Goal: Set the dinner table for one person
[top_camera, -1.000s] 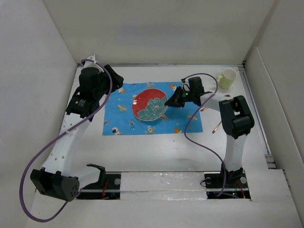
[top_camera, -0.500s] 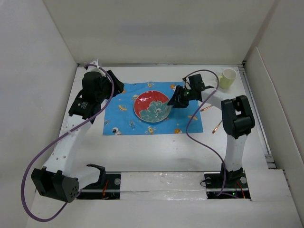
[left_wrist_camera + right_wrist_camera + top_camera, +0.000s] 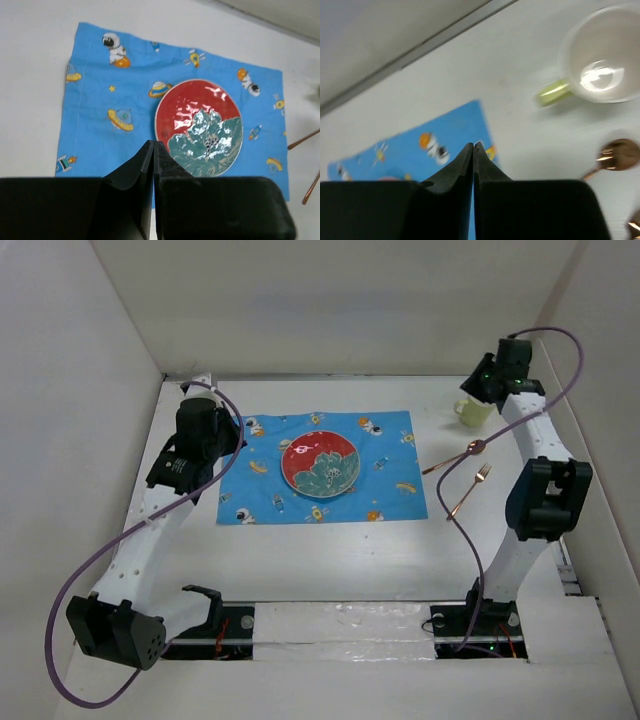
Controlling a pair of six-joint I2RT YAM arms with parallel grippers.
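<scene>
Plate (image 3: 319,464) sits on the blue placemat (image 3: 260,495) at the middle of the dinner table (image 3: 330,560); cup (image 3: 470,412), spoon (image 3: 455,458) and fork (image 3: 468,490) lie to its right; left gripper (image 3: 154,147), above the mat's left edge, and right gripper (image 3: 473,148), near the cup, are both empty, the left one's jaws pressed together, the right one's slightly open.

You get bright, even overhead light on the white table (image 3: 330,560), with only faint, soft-edged shadows. Glare flecks the glossy plate (image 3: 199,127) in your left wrist view. Your right wrist view is blurred throughout: the mug (image 3: 600,65) and spoon (image 3: 616,154) at right smear softly.
</scene>
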